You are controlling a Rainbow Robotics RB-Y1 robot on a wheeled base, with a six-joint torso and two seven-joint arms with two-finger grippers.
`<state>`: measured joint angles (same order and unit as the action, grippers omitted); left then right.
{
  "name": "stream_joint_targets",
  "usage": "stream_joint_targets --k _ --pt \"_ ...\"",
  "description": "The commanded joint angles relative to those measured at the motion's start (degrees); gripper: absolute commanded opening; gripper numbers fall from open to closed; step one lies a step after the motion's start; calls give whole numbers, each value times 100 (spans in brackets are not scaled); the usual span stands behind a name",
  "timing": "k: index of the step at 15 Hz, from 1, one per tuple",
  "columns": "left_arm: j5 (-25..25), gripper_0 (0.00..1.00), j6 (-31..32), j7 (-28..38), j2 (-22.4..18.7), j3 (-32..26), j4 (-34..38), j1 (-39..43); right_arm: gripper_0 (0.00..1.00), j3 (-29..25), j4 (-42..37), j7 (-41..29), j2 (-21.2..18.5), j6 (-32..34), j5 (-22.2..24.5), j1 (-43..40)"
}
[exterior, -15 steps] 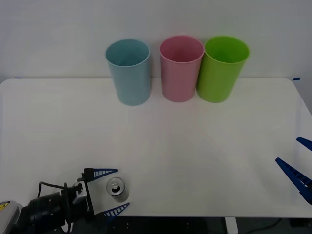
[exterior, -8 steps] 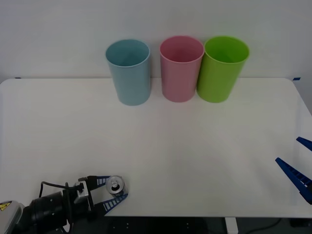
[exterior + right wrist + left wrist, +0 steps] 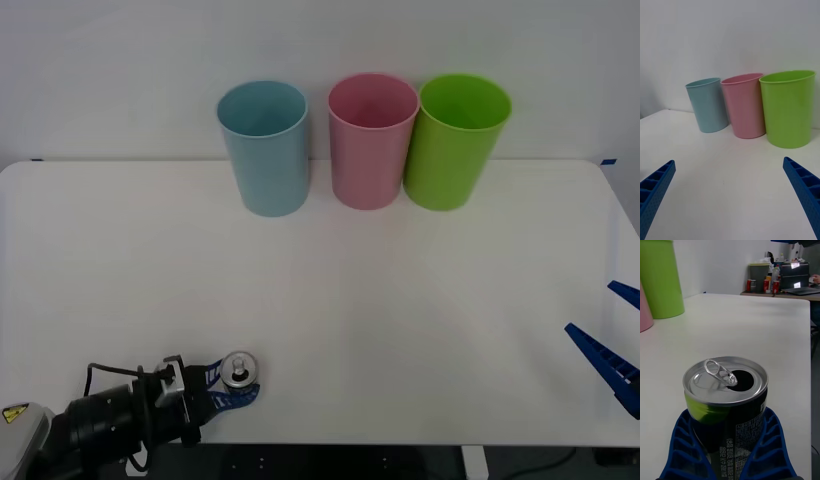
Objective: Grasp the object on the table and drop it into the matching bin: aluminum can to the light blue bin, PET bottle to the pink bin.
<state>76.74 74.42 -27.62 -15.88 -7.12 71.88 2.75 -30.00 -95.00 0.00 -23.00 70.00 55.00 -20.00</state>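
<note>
The can (image 3: 726, 405) carries small white print on its dark side, too fine to read, beside a lime-green patch; its tab is lifted and the mouth open. It stands upright near the table's (image 3: 400, 330) front left edge, clamped between the blue fingers of the left gripper (image 3: 232, 385); the can's lower part is hidden by them. The right gripper (image 3: 612, 345) hangs spread wide at the table's right edge, partly cut off; the light blue bin (image 3: 264, 147), pink bin (image 3: 371, 140) and green bin (image 3: 457, 141) line the far edge.
</note>
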Motion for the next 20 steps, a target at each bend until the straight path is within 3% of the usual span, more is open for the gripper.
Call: stream_joint_targets --k 1,6,9,20 --pt "-18 0 -112 143 14 0 1 -170 100 0 0 0 0 0 0 0" --pt "-528 0 -586 354 6 -26 1 -267 100 0 0 0 0 0 0 0" --pt "-836 0 -709 530 6 -325 1 -284 100 0 0 0 0 0 0 0" --pt "-1091 0 -911 2569 -12 -1722 871 -495 100 0 0 0 0 0 0 0"
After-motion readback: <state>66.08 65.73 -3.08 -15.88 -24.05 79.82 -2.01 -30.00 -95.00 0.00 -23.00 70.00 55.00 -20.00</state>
